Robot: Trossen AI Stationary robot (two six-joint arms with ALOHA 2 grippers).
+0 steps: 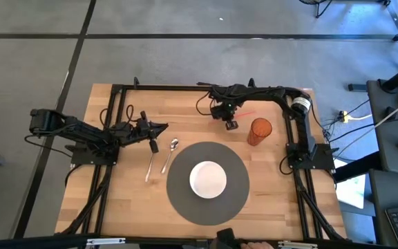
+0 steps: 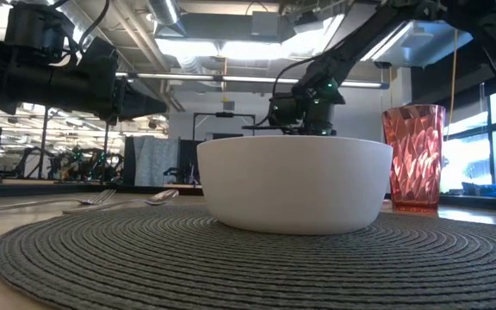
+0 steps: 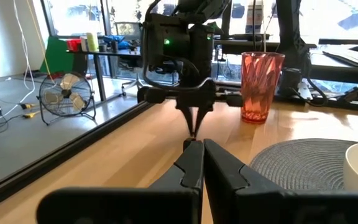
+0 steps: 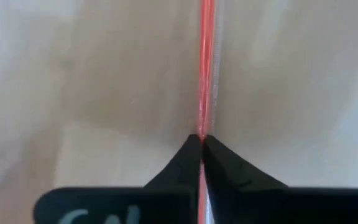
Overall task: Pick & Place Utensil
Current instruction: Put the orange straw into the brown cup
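Observation:
A thin red stick (image 4: 206,62) lies along the wood near the table's far edge, seen as a short red line (image 1: 245,112) in the high view. My right gripper (image 1: 231,124) points down at it, shut on it. A fork (image 1: 149,166) and a spoon (image 1: 170,153) lie side by side on the wood, left of the round grey placemat (image 1: 237,197). A white bowl (image 1: 207,178) sits on the mat. My left gripper (image 1: 163,127) hovers above the fork and spoon, shut and holding nothing; its shut fingers (image 3: 199,149) show in the left wrist view. My right gripper (image 4: 202,140) pinches the red stick partway along between the two fingertips. The fingers come from above, pointing down. The stick runs straight out from the fingers along the wood; whether it is lifted clear I cannot tell.
An orange-red faceted tumbler (image 1: 259,131) stands upright just right of my right gripper, beside the placemat's far right rim. Black frame rails (image 1: 116,138) run along both sides of the table. Bare wood (image 1: 137,207) lies left of the mat and toward the near edge.

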